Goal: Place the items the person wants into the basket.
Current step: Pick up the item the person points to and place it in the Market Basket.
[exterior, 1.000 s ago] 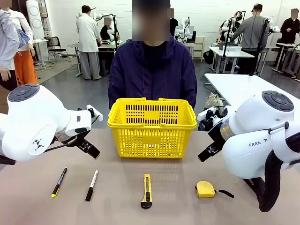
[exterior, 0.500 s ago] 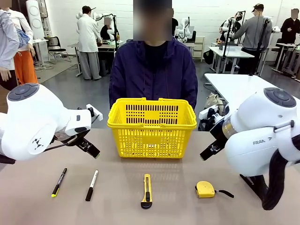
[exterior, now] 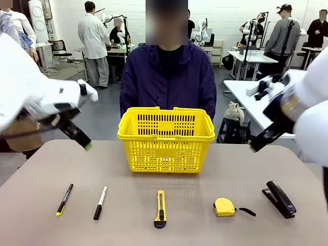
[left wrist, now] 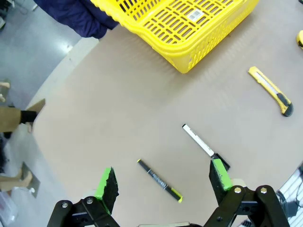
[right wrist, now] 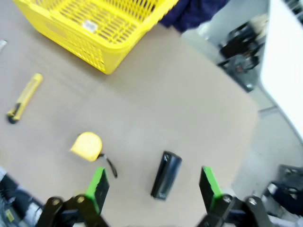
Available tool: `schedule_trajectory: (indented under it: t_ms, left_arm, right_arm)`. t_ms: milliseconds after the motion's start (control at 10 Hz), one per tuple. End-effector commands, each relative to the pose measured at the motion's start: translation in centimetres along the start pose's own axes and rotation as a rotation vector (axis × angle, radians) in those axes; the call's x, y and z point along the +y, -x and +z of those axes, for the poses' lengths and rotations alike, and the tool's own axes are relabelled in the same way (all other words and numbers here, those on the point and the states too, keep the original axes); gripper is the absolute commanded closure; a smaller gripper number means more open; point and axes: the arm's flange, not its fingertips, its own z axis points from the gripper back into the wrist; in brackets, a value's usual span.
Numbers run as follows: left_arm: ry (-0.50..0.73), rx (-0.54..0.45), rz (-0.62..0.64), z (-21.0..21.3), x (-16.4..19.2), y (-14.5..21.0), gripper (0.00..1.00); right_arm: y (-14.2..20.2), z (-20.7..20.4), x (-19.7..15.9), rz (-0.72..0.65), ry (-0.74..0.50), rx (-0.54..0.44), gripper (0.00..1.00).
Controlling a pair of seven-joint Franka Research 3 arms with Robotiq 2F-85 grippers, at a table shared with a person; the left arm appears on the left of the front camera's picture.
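Robotics lab, open-plan. Two white robot arms, the left arm (exterior: 25, 82) and the right arm (exterior: 312, 87), flank a tan bench (exterior: 128, 225). Beyond it: bare grey floor (exterior: 77, 102), plain white wall (exterior: 225, 14), several white work tables (exterior: 253, 57) set apart. A person in a white lab coat (exterior: 92, 41) stands at one table, and a person in a grey top (exterior: 279, 36) at another. Black office chair (exterior: 60, 51) at far left.

Bright, even overhead light; a faint soft shadow lies under the basket (exterior: 166, 154). In the front view the left arm (exterior: 36, 97) and right arm (exterior: 307, 97) smear with blur. The right wrist view is soft throughout; the left wrist view is sharp and bowed at its edges.
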Motion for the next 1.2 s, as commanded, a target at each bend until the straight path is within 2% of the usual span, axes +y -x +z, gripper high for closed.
schedule_trajectory:
  t_ms: [0, 200, 300, 400, 500, 900, 1000, 1100]
  left_arm:
    - [-0.045, -0.029, -0.052, 4.5, 0.6, -1.9, 0.00]
    - [-0.083, -0.038, -0.042, 7.7, 1.3, -3.6, 0.00]
    - [-0.088, -0.040, -0.036, 8.1, 1.3, -3.7, 0.00]
    - [-0.144, -0.068, -0.031, 8.0, 1.1, -3.3, 0.00]
    - [-0.058, -0.069, -0.041, 9.1, 1.2, -3.6, 0.00]
    - [-0.075, -0.071, -0.042, 9.2, 1.3, -3.7, 0.00]
    - [0.171, -0.119, 0.050, 9.3, 5.3, -2.6, 0.00]
    - [0.364, -0.174, 0.092, 9.4, 8.2, -1.2, 0.00]
  right_arm:
    - [0.5, 4.8, 0.1, 0.035, 0.023, -0.018, 0.00]
    - [-0.3, 8.5, -0.3, 0.037, 0.049, -0.048, 0.00]
    - [-0.3, 9.0, -0.2, 0.035, 0.055, -0.068, 0.00]
    - [-0.1, 8.8, 0.1, 0.019, 0.115, -0.113, 0.00]
    - [-0.1, 9.8, -0.2, 0.013, 0.043, -0.076, 0.00]
    - [-0.2, 10.0, -0.3, 0.017, 0.052, -0.088, 0.00]
    - [0.8, 8.9, -3.3, 0.002, -0.096, -0.130, 0.00]
    - [2.5, 8.0, -5.8, 0.020, -0.236, -0.204, 0.00]
